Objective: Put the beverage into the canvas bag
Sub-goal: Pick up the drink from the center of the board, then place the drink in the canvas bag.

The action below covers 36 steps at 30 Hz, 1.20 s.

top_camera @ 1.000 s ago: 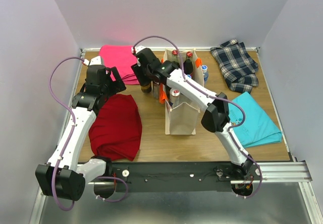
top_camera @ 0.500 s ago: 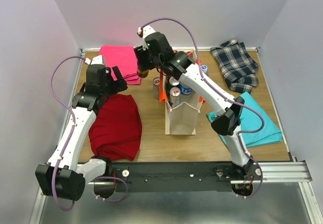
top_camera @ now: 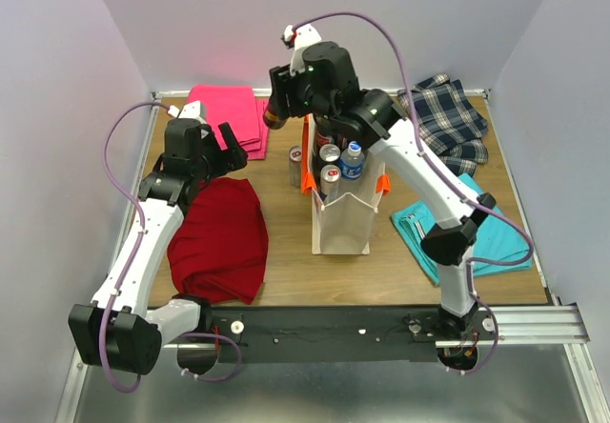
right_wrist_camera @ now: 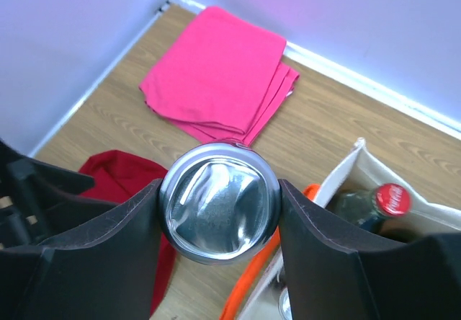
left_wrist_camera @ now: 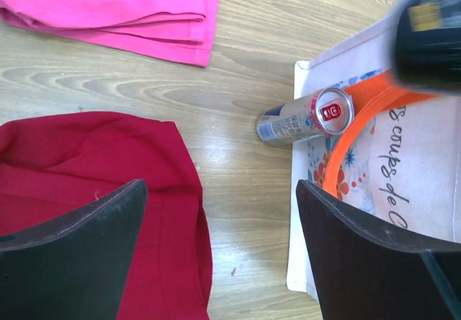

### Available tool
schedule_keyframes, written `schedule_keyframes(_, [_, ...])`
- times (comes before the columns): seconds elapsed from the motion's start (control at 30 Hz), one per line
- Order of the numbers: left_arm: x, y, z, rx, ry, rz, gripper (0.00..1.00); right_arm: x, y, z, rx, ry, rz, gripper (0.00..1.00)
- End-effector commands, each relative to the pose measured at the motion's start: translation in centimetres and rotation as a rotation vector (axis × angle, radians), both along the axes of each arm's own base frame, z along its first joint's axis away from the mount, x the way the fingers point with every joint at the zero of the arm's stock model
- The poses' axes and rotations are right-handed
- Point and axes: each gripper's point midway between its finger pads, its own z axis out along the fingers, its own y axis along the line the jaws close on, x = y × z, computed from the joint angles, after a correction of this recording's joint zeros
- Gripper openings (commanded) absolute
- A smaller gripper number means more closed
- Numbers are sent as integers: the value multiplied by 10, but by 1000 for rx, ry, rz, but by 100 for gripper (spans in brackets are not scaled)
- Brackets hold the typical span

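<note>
Now, entries by size.

- Tabletop [top_camera: 286, 261]: unchanged.
- Canvas bag [top_camera: 343, 228]: upright, mouth open, bottles and cans already inside.
- Right gripper [top_camera: 282, 104]: a second ago low at the bag's left side, now raised high above the bag's far-left corner. Its jaws are part-closed around a beverage can [right_wrist_camera: 220, 210].
- Left gripper [left_wrist_camera: 220, 190]: spread wide, empty, left of the bag.
- Silver can [left_wrist_camera: 306, 118]: on the tabletop just beside the bag's left wall.
- Judgement: pickup done. Carrying over the mouth and lowering remain.
</note>
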Motion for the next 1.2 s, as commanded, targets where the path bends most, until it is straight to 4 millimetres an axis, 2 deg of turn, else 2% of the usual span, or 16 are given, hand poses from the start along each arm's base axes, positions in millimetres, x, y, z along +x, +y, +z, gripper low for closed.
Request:
schedule_keyframes(0.0, [5,-18,16,-9,-56,-100,92,-15,-27,80,148,-137,-42,1])
schedule_keyframes(0.43, [4,-53,60,-61,-158,-271,90,-37,-85,101,107,-155,-160,1])
schedule_keyframes(0.67, [-6,-86,82,-49,-206,-380,90,-54,-115,107,99,-147,-204,1])
schedule_keyframes(0.7, [-9,-96,86,-40,-213,-403,90,-56,-119,108,100,-147,-212,1])
schedule_keyframes(0.93, [-12,-133,85,-8,-199,-476,90,-71,-141,105,89,-123,-241,1])
schedule_keyframes(1.17, [-9,-149,68,59,-152,-481,89,-83,-155,84,48,-60,-258,1])
